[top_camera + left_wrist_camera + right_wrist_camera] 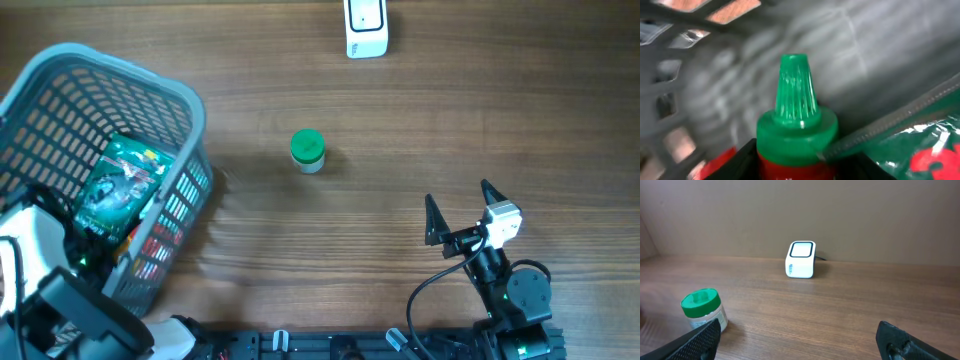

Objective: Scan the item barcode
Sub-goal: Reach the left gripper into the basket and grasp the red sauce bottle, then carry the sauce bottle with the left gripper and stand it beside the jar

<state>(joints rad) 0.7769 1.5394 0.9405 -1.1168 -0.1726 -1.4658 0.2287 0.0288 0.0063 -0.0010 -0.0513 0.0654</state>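
Red squeeze bottle (792, 169) with a ribbed green nozzle (796, 92) sits low-centre in the left wrist view, down in the grey basket (190, 110) at the overhead's left, beside a green packet (120, 185). Likely light, soft-walled and slick, so grip just under the cap shoulder. Left gripper (796, 172) flanks it closely; most likely clamped on it. Right gripper (462, 215) gapes wide, lower right.
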